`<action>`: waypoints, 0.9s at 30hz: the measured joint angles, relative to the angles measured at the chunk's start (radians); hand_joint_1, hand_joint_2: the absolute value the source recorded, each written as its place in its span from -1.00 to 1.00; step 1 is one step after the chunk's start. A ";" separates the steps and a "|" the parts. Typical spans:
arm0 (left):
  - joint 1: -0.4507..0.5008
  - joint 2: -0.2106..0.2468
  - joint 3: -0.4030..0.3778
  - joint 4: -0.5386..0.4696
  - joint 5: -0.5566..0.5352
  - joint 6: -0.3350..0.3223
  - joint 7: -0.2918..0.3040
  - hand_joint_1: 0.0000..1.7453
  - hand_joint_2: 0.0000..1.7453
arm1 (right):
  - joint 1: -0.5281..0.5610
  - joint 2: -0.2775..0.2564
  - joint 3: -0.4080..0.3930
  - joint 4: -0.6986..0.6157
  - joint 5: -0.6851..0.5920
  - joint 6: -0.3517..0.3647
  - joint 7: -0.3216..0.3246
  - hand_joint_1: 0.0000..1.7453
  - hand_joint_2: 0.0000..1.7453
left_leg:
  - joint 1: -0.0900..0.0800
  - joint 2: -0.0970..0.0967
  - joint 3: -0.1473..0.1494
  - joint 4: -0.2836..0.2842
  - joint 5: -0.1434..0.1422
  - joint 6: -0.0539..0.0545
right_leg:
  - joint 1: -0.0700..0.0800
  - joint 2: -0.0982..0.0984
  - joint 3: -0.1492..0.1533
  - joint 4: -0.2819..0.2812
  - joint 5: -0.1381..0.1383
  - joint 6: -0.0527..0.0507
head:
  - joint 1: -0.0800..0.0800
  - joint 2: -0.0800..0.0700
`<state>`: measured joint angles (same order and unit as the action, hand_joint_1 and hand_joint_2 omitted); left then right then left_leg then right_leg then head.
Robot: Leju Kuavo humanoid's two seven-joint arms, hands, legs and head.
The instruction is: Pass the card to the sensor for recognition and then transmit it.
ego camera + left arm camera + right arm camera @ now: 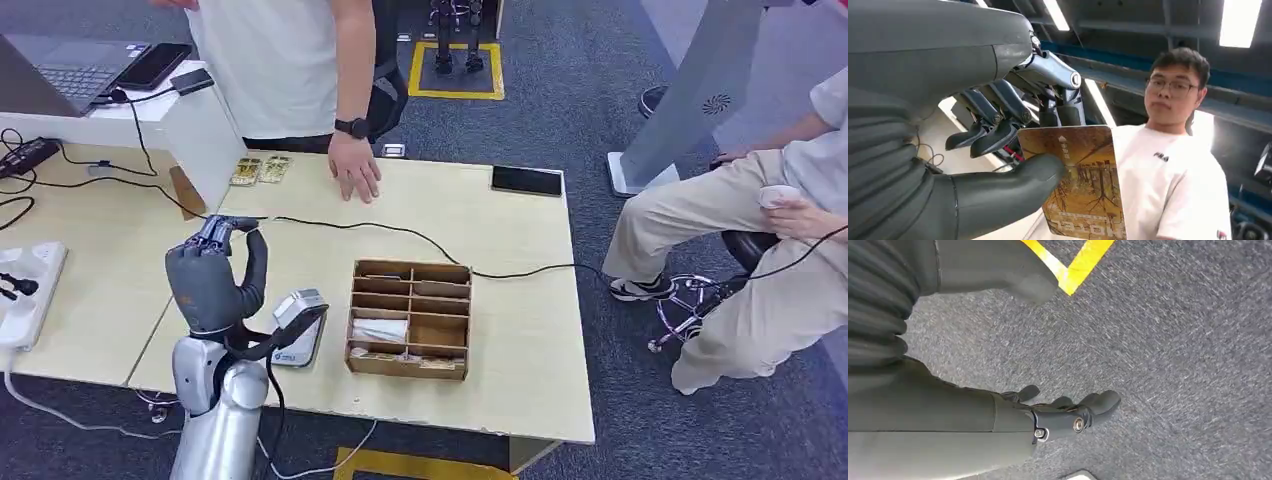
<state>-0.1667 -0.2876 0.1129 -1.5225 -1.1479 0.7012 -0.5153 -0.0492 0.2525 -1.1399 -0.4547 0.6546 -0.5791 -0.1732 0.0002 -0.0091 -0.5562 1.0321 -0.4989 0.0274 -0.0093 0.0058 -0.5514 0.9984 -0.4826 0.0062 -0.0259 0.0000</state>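
Note:
My left hand [215, 275] is raised above the near-left part of the table [520, 340], its back towards my head camera. In the left wrist view this hand [973, 100] pinches a brown-gold card [1088, 185] with a tree picture between the thumb [1013, 185] and the fingers; the card stands out past the fingertips. Just right of the hand, a flat white-grey sensor [298, 308] lies on the table. My right hand [1048, 415] hangs over the grey carpet with its fingers apart and nothing in it.
A wooden divider box [410, 320] stands right of the sensor. A person behind the table rests a hand [353, 168] on it near two more cards [259, 170]. A black cable [400, 232] crosses the table; a black phone [526, 181] lies far right. Another person [760, 230] sits right.

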 joint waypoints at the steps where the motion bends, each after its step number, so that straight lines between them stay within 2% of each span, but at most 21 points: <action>1: 0.009 0.000 0.000 0.004 -0.009 0.000 0.002 1.00 1.00 | 0.001 0.002 -0.001 -0.008 0.000 0.001 0.000 -1.00 1.00 | 0.000 0.000 0.000 0.000 0.000 0.000 | 0.000 0.000 0.000 0.000 0.000 0.000 | 0.001 0.000; 15: 0.050 0.005 0.006 0.130 -0.076 0.000 -0.004 1.00 1.00 | 0.014 0.014 -0.003 -0.050 0.004 0.015 0.009 -1.00 1.00 | 0.000 0.000 0.000 0.000 0.000 0.000 | 0.000 0.000 0.000 0.000 0.000 0.000 | 0.000 0.000; 27: 0.060 0.007 0.009 0.239 -0.061 0.000 0.021 1.00 1.00 | 0.014 0.015 -0.016 -0.055 0.006 0.015 0.001 -1.00 1.00 | 0.000 0.000 0.000 0.000 0.000 0.000 | 0.000 0.000 0.000 0.000 0.000 0.000 | 0.000 0.000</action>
<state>-0.1065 -0.2804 0.1217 -1.2832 -1.2089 0.7015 -0.4944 -0.0351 0.2678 -1.1563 -0.5097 0.6607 -0.5638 -0.1720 0.0003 -0.0092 -0.5562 1.0321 -0.4989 0.0274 -0.0092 0.0057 -0.5514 0.9983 -0.4826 0.0062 -0.0256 0.0000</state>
